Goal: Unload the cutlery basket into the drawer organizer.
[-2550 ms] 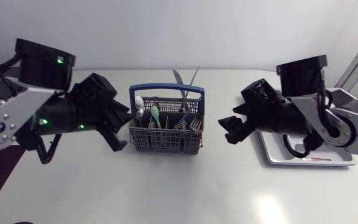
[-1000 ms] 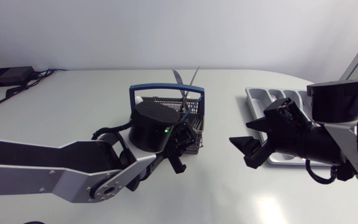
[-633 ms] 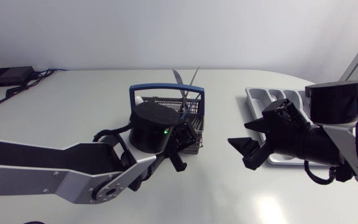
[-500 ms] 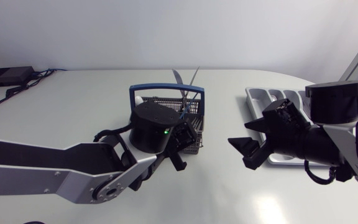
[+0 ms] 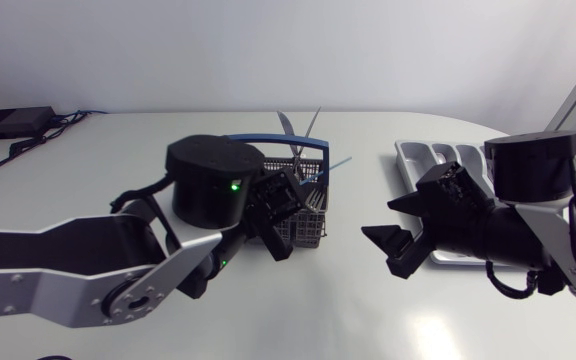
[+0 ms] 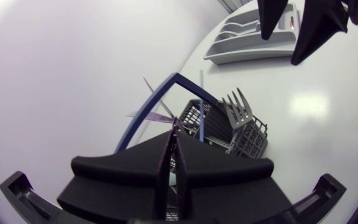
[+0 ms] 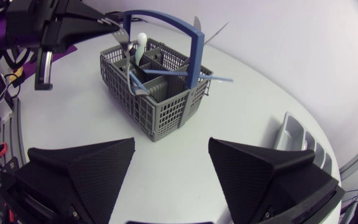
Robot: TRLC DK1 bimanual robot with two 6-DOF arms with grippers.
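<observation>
The right gripper [image 7: 171, 142] is found with its two wedge fingers spread wide and nothing between them. It is held over the white table [image 5: 368, 320], pointed at the grey plastic cutlery basket with a blue hoop handle [image 7: 160, 106]. Its arm is brought in low from the right edge.

The left gripper [image 6: 173, 134] is found pressed together beside a grey metal fork [image 6: 238, 112], which stands in the basket with its tines raised. The left arm is stretched in from the left edge, with its wrist set over the basket's left part.

Inside the basket, a blue-handled utensil [image 7: 185, 78] is seen lying aslant and a white spoon [image 7: 140, 40] standing upright.

The grey compartmented drawer organizer [image 5: 438, 155] is placed farther right, well apart from the basket.
</observation>
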